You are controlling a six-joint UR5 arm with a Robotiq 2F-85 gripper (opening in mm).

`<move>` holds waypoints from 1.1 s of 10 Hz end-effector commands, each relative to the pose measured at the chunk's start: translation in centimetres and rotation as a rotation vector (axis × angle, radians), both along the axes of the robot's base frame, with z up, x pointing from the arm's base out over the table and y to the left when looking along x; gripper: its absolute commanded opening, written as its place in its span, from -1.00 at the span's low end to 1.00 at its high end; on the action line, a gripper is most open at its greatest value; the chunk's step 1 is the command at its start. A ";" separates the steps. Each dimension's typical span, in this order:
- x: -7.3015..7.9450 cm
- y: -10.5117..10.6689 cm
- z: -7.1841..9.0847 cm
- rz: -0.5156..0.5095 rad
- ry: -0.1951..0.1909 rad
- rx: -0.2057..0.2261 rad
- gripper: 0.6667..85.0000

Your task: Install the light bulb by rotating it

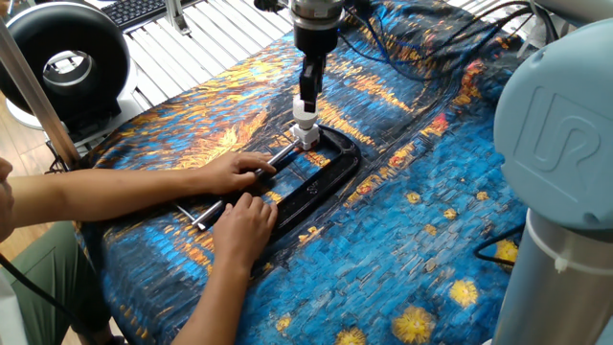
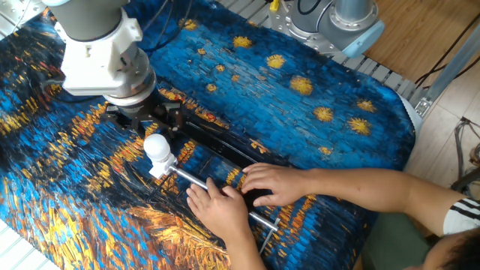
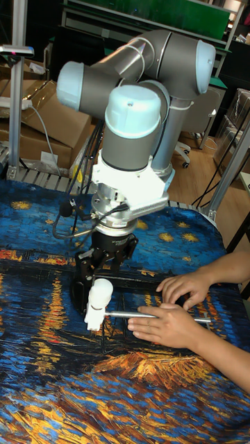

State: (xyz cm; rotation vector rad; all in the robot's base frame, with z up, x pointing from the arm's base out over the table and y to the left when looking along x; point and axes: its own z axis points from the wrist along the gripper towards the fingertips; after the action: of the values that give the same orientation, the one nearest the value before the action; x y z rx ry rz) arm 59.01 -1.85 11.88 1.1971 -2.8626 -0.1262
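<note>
The gripper (image 3: 104,274) hangs just above the light bulb (image 3: 98,294), fingers spread — clear of it — while two hands steady the black C-clamp (image 1: 321,182).

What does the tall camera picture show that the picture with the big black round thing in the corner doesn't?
Only the tall fixed view shows the whole arm bending down from above, and the cardboard boxes behind the table.

Only the fixed view with the black round device shows that device and a keyboard beyond the cloth.

Both show the light bulb standing upright under the gripper, the black C-clamp, and a person's hands steadying it.
</note>
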 end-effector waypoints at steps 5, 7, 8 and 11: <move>2.2 0.2 0.6 0.386 -0.076 -0.026 0.31; 2.1 0.3 0.5 0.435 -0.075 -0.024 0.30; 2.0 0.2 0.2 0.456 -0.072 -0.024 0.30; 1.6 0.3 -0.6 0.479 -0.067 -0.014 0.34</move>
State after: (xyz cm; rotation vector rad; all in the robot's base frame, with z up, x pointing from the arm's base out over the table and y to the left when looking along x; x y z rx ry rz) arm 60.80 -1.93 11.68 1.8256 -2.5487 -0.0288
